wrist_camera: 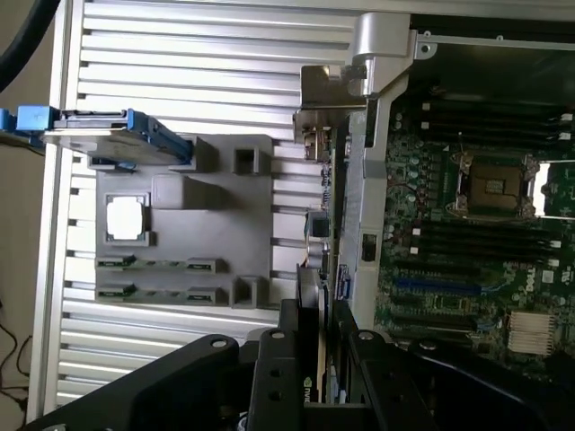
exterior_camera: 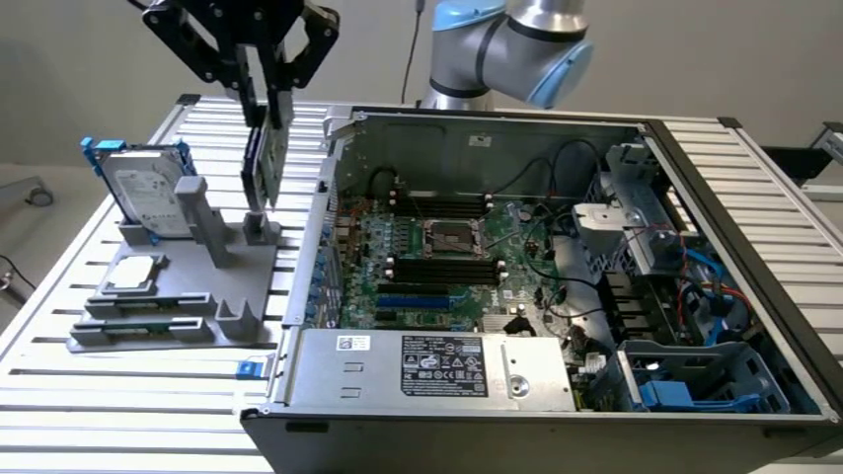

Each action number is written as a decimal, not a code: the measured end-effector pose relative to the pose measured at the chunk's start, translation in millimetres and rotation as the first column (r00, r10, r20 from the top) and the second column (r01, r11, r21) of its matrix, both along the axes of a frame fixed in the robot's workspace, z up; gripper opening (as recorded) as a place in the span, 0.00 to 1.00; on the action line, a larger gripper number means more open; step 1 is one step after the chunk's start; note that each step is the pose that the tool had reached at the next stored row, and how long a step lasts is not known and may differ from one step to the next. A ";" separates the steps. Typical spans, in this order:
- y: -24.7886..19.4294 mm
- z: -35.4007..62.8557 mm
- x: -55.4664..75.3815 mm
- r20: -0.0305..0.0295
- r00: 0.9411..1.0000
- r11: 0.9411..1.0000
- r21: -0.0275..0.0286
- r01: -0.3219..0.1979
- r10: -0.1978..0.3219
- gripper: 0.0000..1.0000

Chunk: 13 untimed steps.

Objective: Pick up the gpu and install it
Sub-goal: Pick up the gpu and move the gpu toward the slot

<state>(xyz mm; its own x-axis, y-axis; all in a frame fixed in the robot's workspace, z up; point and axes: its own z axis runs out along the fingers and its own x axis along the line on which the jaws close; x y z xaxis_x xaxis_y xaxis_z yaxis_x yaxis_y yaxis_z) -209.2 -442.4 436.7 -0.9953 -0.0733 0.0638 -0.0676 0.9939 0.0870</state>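
The gpu [exterior_camera: 264, 158] hangs on edge, a thin green card with a black cover, above the left-hand table. My gripper [exterior_camera: 260, 104] is shut on its upper part. Its lower end hangs in the air, clear of the slotted posts of the grey holder [exterior_camera: 224, 272]. In the wrist view the gpu [wrist_camera: 329, 224] runs edge-on from my gripper [wrist_camera: 322, 364] to its silver bracket [wrist_camera: 328, 90], beside the case wall. The open computer case [exterior_camera: 488, 120] lies at the exterior view's right with its motherboard [exterior_camera: 435, 257] exposed.
The grey holder also carries a silver hard drive in a blue frame [exterior_camera: 138, 193], a square processor chip [exterior_camera: 136, 275] and memory sticks [exterior_camera: 138, 306]. A silver power supply [exterior_camera: 421, 367] fills the case's near side. Cables and drive cages [exterior_camera: 685, 286] crowd its right end.
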 end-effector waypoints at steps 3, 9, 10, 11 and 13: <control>-0.9 -0.1 13.5 -0.008 1.000 1.000 0.000 0.000 0.000 0.26; -2.8 0.0 41.0 -0.022 1.000 1.000 0.000 0.000 0.000 0.26; -3.1 -0.1 45.3 -0.025 1.000 1.000 0.000 0.000 0.000 0.26; -3.5 -0.3 49.7 -0.027 1.000 1.000 0.000 0.000 0.000 0.26; -4.1 -1.2 59.2 -0.031 1.000 1.000 0.000 0.000 0.000 0.26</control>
